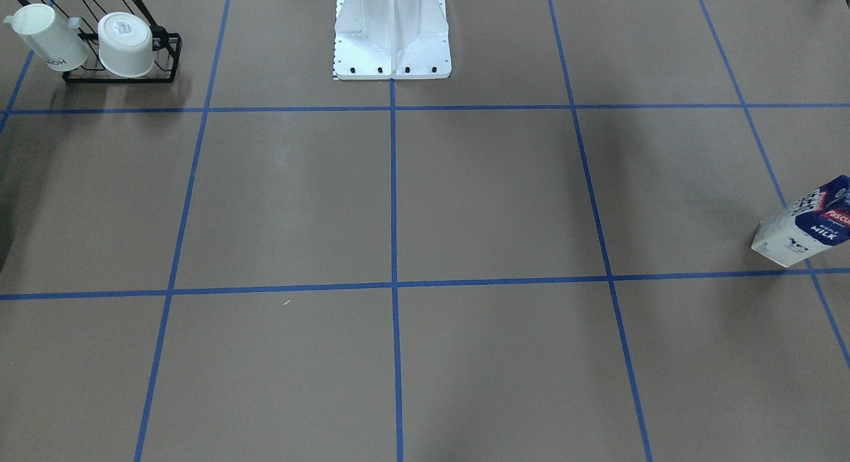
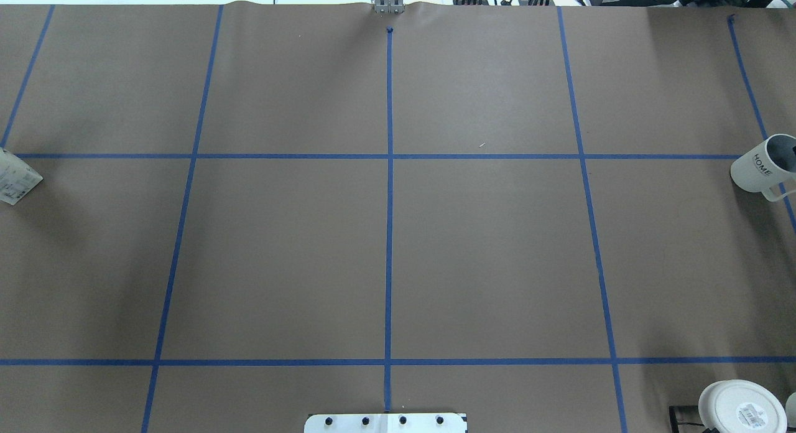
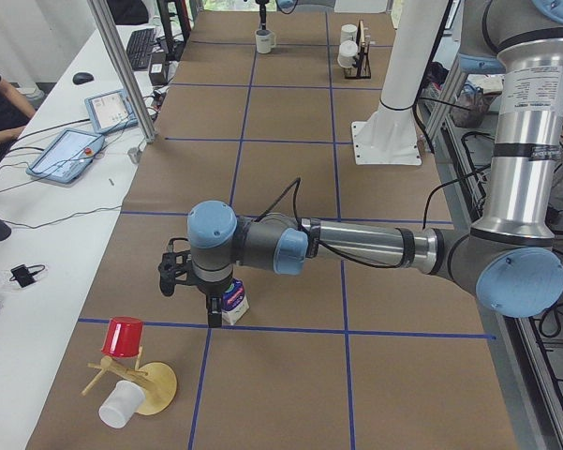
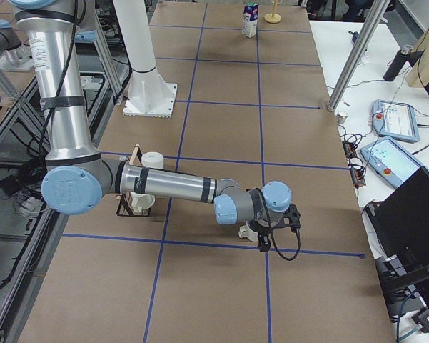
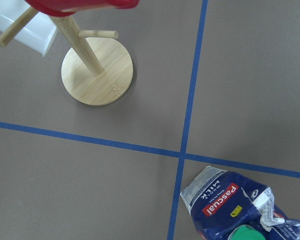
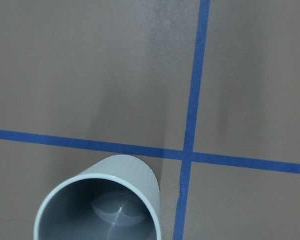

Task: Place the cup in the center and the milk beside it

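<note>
The cup [image 6: 102, 210] stands under the right wrist camera, by a tape crossing [image 6: 187, 154] at the right end of the bench [image 1: 491, 203]; the milk carton [image 5: 239, 212] stands at the left end. The right gripper [image 4: 275, 229] and left gripper [image 3: 189, 298] hang over them; the fingers of each are apart. A descent off centre may strike the rim or tip the carton.

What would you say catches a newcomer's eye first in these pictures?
Both arms stretch low along the table to opposite ends. The left arm reaches to the milk carton standing by a blue tape crossing, near a red cup on a wooden stand; the right arm reaches to the white cup at the other end.
</note>
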`<state>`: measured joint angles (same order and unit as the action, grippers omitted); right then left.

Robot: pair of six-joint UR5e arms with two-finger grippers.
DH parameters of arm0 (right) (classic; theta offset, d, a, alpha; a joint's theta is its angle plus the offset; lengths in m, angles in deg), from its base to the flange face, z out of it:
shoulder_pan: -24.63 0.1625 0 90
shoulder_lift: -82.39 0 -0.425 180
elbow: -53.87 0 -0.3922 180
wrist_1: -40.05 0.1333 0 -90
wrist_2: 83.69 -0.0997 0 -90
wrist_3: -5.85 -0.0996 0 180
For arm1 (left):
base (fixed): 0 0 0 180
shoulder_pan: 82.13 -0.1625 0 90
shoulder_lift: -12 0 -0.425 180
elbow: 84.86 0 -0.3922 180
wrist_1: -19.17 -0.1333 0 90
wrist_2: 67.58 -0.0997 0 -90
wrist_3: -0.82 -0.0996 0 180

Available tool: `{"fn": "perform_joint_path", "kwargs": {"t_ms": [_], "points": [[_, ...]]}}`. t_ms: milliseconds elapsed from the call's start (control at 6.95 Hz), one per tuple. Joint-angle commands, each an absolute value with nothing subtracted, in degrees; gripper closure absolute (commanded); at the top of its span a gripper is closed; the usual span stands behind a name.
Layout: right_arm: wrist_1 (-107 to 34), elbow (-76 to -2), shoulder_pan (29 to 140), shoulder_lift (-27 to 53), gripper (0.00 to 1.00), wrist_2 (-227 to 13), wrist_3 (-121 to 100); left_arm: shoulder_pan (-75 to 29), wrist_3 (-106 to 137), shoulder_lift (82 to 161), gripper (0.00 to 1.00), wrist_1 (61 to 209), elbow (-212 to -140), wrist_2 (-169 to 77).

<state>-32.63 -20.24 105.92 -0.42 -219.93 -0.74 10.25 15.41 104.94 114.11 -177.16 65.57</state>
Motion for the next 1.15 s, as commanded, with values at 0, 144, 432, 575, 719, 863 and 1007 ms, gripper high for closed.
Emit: {"fn": "perform_joint_path", "kwargs": {"t_ms": [0,144,432,575,719,863,1007], "points": [[-32.6,-18.5,103.8,0.2,0.0,-219.9,-0.8,10.2,15.4,104.9,0.01,114.2,-177.1,65.6],[-32.6,-17.2,103.0,0.7,0.01,-219.9,-0.7,10.2,15.4,104.9,0.01,114.2,-177.1,65.6],[-32.5,-17.5,102.9,1.1,0.99,-220.8,-1.0,10.2,15.4,105.0,0.01,114.3,-177.0,65.6],[-32.5,-17.9,102.9,1.2,1.0,-221.4,-1.0,10.2,15.4,105.0,0.02,114.3,-177.1,65.6],[-32.5,-18.3,102.9,1.4,1.0,-222.5,-1.3,10.3,15.4,104.9,0.02,114.3,-177.1,65.6],[-33.4,-18.1,103.5,3.3,1.0,-225.3,-2.8,10.3,15.4,104.9,0.02,114.3,-177.1,65.6],[-33.3,-18.3,105.6,5.1,1.0,-228.2,-6.2,10.3,15.4,104.8,0.02,114.3,-177.1,65.6]]}}
